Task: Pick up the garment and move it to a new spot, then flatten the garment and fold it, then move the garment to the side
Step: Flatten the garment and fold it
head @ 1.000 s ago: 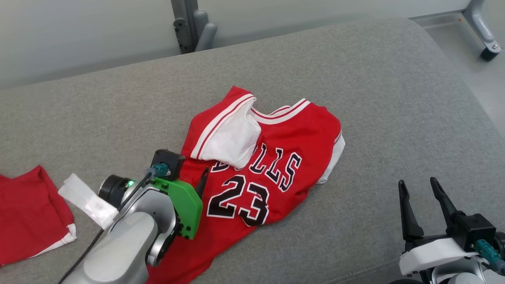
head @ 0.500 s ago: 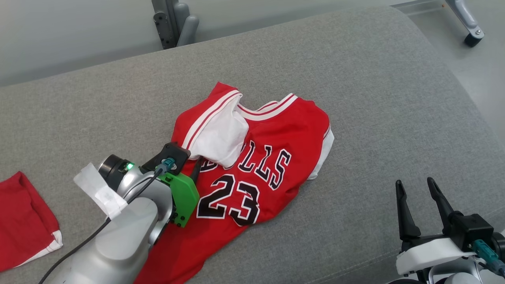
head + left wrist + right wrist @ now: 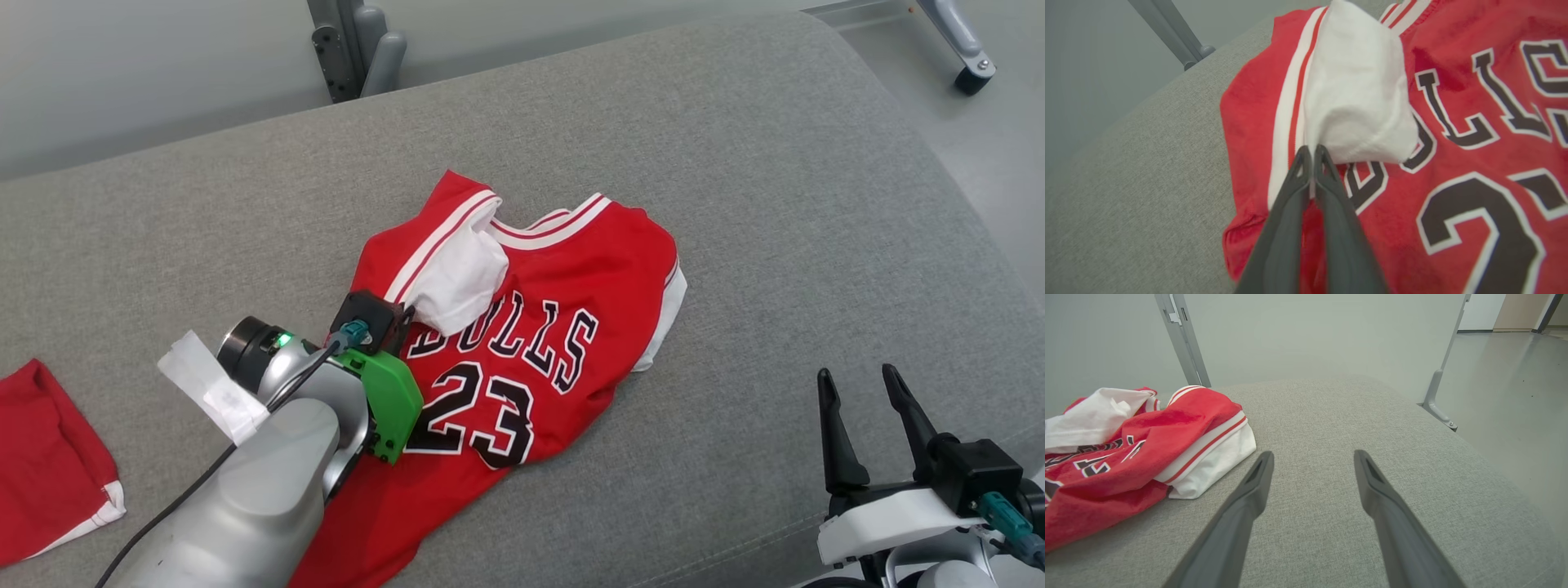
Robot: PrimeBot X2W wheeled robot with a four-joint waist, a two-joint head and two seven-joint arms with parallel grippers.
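One jersey (image 3: pixel 571 278), edge pinched in left hand (image 3: pixel 1312 153); right hand (image 3: pixel 856 374) spread; one red cloth (image 3: pixel 49 457) apart.

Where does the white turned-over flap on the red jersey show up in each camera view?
Head view: the white flap lies near the centre, on the jersey's upper left part.
Left wrist view: the flap is at top centre, just above the shut left end effector.
Right wrist view: the flap is at the far left edge.
Shared landmark: the black lettering next to it.
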